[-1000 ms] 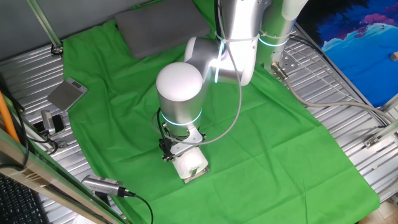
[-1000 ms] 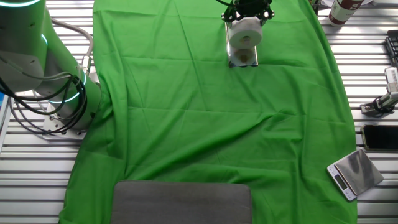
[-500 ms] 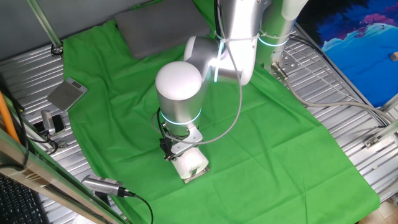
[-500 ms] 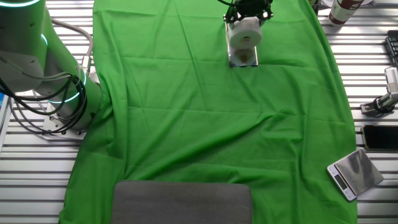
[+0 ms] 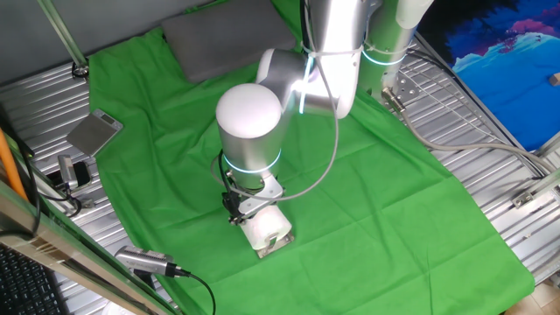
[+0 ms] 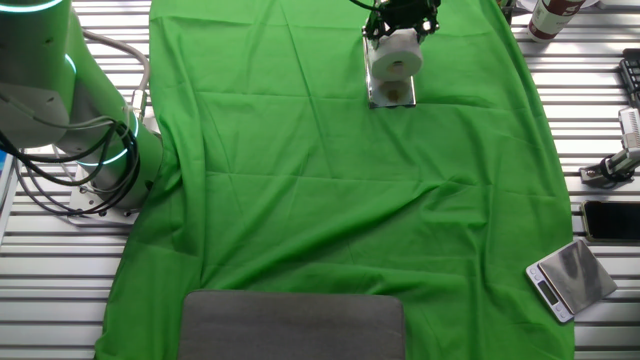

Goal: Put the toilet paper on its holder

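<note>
A robot arm works at the near edge of a green cloth (image 5: 385, 201) as the toilet paper (image 5: 267, 228) sits over its holder (image 6: 391, 93), a shiny chrome plate lying flat on the fabric. In the view from behind the arm, the roll (image 6: 398, 59) appears a shade lower and nearer the camera than it did a second ago, while the plate has stayed put. In the view from above, the arm's wrist has edged slightly up and left over the same interval, and the roll has hardly shifted. That small drift suggests the roll is being adjusted along the bar, not yet released; the job looks close to done but unfinished.

The gripper (image 5: 240, 206) is pressed against the roll from above and behind, its black fingers (image 6: 402, 14) straddling the top of the paper. The jaws appear to be clamped on the roll, though the arm's bulk hides most of the contact.

Room is tight on one side. The holder lies near the cloth's edge, with bare metal slats (image 5: 105, 262) and a cabled device (image 5: 144, 260) just beyond. Toward the middle the cloth is wide and open, with a grey pad (image 6: 292, 325) well apart at its opposite end and a small scale (image 6: 570, 278) off the fabric altogether.
</note>
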Robot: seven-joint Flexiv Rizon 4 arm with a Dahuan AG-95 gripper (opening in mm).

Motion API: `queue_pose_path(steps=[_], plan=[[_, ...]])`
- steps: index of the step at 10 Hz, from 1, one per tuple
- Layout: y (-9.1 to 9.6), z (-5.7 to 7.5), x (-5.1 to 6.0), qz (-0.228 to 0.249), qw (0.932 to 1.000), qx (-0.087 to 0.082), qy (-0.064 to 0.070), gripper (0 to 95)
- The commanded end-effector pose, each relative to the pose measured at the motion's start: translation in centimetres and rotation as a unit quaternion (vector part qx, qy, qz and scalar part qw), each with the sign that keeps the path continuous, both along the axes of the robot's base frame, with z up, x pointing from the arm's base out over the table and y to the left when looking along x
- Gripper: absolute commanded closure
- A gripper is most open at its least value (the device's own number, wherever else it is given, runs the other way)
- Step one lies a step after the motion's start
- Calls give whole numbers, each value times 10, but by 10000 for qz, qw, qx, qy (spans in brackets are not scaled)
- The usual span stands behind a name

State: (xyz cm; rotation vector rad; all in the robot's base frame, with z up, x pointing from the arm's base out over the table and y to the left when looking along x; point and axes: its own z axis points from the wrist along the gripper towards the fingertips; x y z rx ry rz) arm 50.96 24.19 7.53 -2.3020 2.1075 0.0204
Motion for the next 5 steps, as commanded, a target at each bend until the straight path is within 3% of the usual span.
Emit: queue_pose_path(steps=[1, 5], plan=[[0, 0, 0, -81, 10000, 40, 5, 0], [-2, 1, 0, -8, 10000, 24, 6, 0]])
